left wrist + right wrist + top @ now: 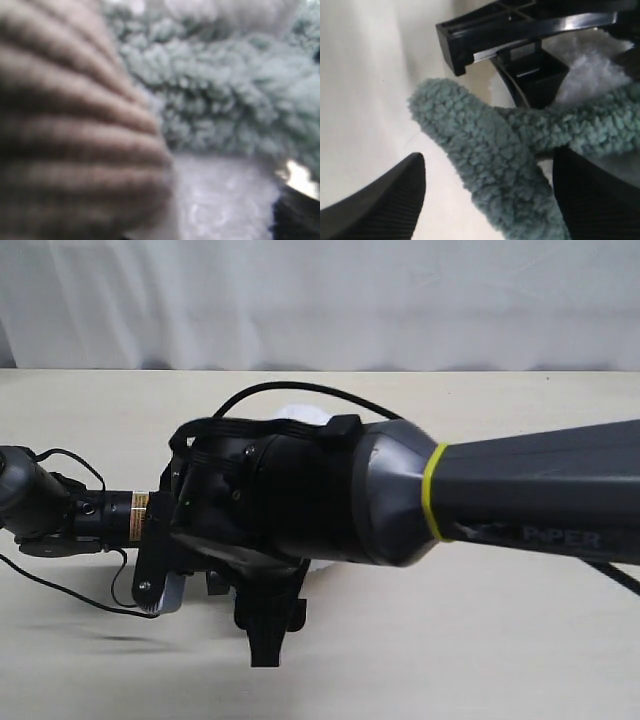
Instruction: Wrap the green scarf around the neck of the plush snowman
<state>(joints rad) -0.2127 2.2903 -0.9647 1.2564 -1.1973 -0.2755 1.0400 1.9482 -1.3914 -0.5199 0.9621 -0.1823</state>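
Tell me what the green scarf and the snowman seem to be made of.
Green scarf: looks like fleece, matte, with a nubby curled pile. Plush snowman: seems to be soft white synthetic fur, fluffy and fine-fibred; mostly hidden, so less sure.

The exterior camera looks across my pale bench (480,640), right arm (520,490) blocking it; both wrist cameras sit close on the fuzzy sage-green scarf (480,145).

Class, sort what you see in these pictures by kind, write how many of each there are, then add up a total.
Scarf, green: 1
Plush snowman, white: 1
Robot arms: 2, the left arm and the right arm
Table: 1
Total: 5
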